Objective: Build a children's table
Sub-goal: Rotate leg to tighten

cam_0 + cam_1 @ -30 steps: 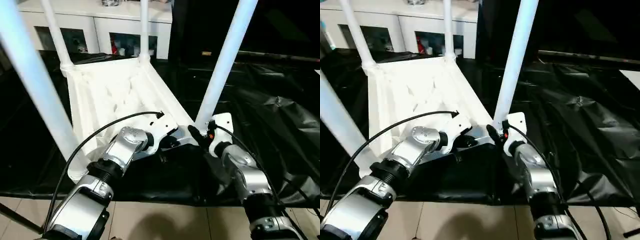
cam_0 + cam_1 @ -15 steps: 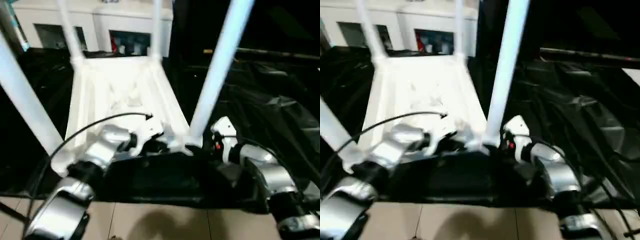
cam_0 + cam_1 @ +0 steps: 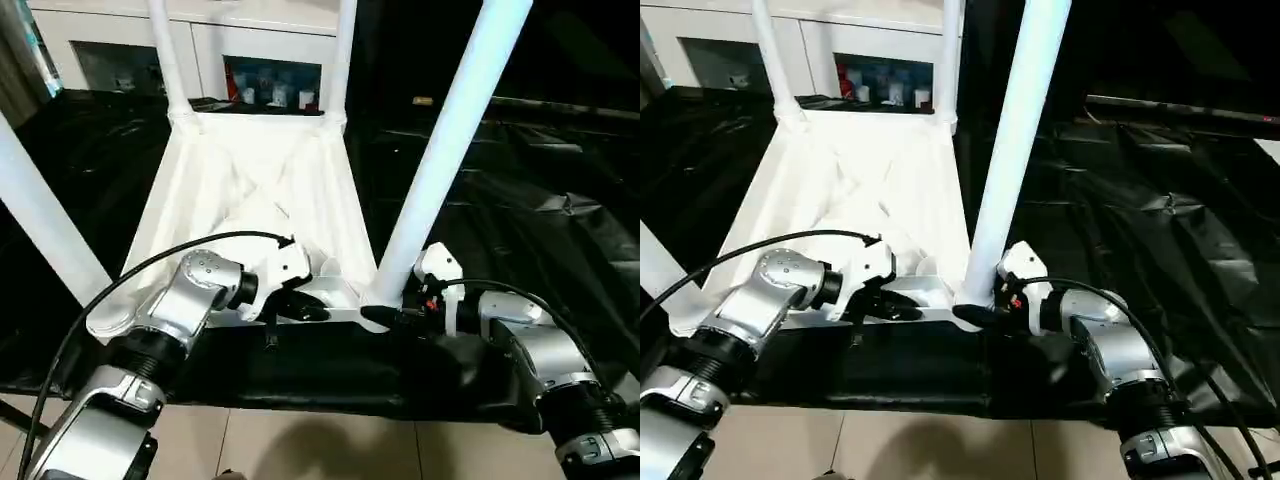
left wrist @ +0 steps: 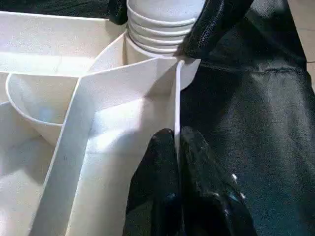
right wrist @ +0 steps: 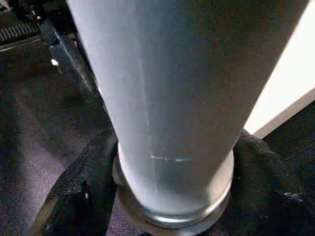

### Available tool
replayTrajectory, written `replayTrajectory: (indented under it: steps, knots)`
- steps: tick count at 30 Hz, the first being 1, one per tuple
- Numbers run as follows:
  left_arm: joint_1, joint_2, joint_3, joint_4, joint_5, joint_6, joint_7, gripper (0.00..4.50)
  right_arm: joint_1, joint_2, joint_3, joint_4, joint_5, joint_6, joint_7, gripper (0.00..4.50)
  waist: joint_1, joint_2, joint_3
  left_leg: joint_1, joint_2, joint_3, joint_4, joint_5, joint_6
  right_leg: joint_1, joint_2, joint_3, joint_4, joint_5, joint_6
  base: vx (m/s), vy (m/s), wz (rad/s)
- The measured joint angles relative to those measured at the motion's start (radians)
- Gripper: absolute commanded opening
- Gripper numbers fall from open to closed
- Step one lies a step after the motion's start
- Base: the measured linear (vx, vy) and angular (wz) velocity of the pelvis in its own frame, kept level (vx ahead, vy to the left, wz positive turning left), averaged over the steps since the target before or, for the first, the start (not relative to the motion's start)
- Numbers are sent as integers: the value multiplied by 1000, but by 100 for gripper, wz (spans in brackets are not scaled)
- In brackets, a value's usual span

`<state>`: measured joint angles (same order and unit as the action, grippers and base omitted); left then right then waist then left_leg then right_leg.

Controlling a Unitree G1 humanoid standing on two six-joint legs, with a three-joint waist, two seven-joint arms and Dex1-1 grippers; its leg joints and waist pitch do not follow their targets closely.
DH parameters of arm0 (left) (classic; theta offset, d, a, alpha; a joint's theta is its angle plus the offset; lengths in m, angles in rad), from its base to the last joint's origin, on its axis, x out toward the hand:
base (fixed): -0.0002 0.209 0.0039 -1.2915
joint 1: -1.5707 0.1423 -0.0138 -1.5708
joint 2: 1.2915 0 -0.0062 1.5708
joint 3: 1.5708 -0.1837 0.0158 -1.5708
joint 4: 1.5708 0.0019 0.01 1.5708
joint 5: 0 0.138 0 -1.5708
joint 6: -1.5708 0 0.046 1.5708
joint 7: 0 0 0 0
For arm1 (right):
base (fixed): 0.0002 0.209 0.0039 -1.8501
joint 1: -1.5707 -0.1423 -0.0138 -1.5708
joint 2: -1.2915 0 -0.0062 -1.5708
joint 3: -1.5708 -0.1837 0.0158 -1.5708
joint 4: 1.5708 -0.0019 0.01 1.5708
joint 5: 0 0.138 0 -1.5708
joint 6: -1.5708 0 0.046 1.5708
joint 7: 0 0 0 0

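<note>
The children's table lies upside down on the black cloth, ribbed underside up, with its four white legs standing upright. My left gripper is shut on the thin rim wall of the top at its near edge; the left wrist view shows the wall pinched between the left gripper's two black fingers. My right gripper reaches in from the right to the foot of the near right leg. In the right wrist view its fingers hug both sides of that leg's base at the corner socket.
The black cloth lies in folds to the right of the table. The work table's front edge runs just below my grippers, with tiled floor beneath. A white cabinet with small items stands behind. The near left leg rises beside my left forearm.
The table has been turned, so it looks squarer on. My right forearm has swung out to the right and its gripper is at the leg's foot, as before. The left gripper keeps its hold on the rim.
</note>
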<state>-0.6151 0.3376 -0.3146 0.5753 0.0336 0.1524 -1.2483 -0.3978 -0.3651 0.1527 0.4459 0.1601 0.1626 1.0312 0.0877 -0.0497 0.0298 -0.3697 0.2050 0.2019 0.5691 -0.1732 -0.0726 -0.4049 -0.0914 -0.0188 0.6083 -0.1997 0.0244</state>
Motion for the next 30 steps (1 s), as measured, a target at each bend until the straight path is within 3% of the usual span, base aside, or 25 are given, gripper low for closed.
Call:
replayTrajectory:
  steps: [3, 9, 16, 18, 19, 20, 27, 30]
  knots:
    - [0, -4, 3, 4, 4, 3, 17, 0, 0, 16, -6, 15, -1, -11, -29, 275, 0, 0, 0, 1, 0, 0, 0, 0, 0, 0, 0, 0, 1, 0, 0, 0, 0, 0]
    - [-66, -122, 18, 116, 56, 27, 254, 0, -28, 152, -108, 117, -17, -31, -394, 273, -19, -1, 0, 3, -1, 0, 1, 1, -2, 1, 0, 2, 2, 2, 0, 0, 0, 0]
    - [-124, -241, 25, 211, 83, 65, 444, 0, -33, 277, -185, 123, -49, -15, -695, 273, -17, 3, -2, 3, -2, -1, 1, 1, -1, 4, 0, 3, 1, 2, 1, 0, 0, 0]
    - [-127, -250, 25, 219, 90, 62, 454, 0, -32, 280, -185, 122, -60, -22, -710, 273, -16, 5, -4, 3, -2, -1, 1, 1, -1, 5, 0, 3, 0, 3, 0, 0, 0, 0]
    - [-127, -252, 25, 220, 93, 58, 454, 0, -27, 280, -185, 118, -67, -28, -710, 328, -14, 5, -4, 3, -2, -1, 1, 1, -1, 6, 0, 3, 0, 2, 0, 0, 0, 0]
    - [-127, -255, 24, 219, 95, 57, 454, 0, -24, 280, -185, 117, -70, -35, -710, 342, -12, 5, -4, 3, -2, -1, 1, 1, -1, 6, 0, 3, 0, 2, 1, 0, 0, 0]
    - [-126, -240, 24, 214, 95, 44, 420, 0, -23, 235, -179, 116, -50, -35, -587, 378, -11, 5, -3, 2, -2, -2, -1, 1, -1, 4, 0, 3, -1, 2, 1, 0, 0, 0]
    - [-118, -211, 23, 200, 85, 33, 362, 0, -23, 156, -142, 102, -47, -20, -455, 378, -10, 6, -3, 2, -2, -2, -2, 1, -1, 3, 1, 2, -1, 1, 2, 0, 0, 0]
